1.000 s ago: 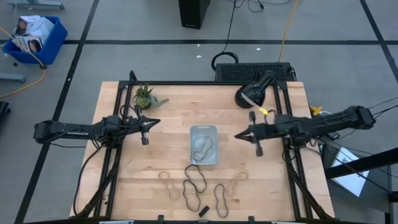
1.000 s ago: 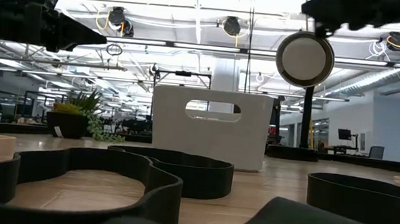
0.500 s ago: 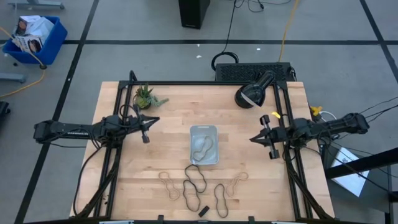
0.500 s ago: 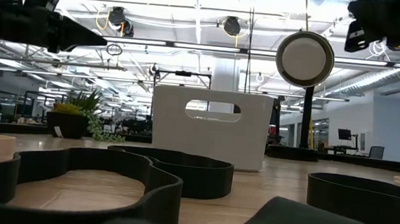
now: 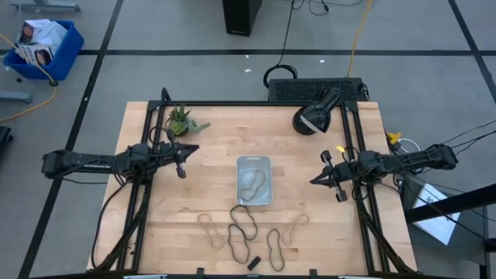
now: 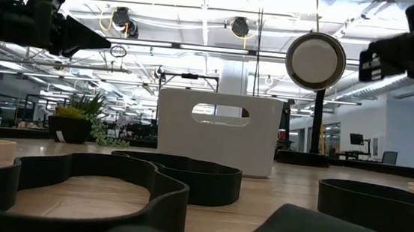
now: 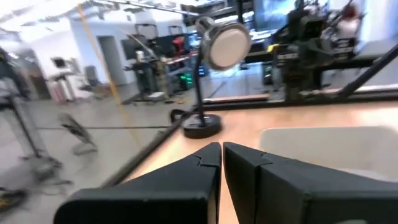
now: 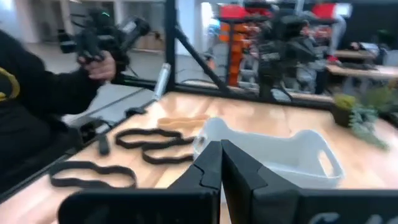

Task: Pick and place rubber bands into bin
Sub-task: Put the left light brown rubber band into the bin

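Rubber bands on the table's near edge, one in the bin, both arms raised.

Nearest, tan and black rubber bands lie loose on the wood. Beyond them the bin holds one tan band. The left gripper and right gripper hover on either side, fingers pressed together, empty. Farthest stand a plant and lamp.

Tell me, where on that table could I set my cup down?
Bare wood lies between the plant and the lamp, behind the bin. The front edge is crowded with rubber bands and a small black block.
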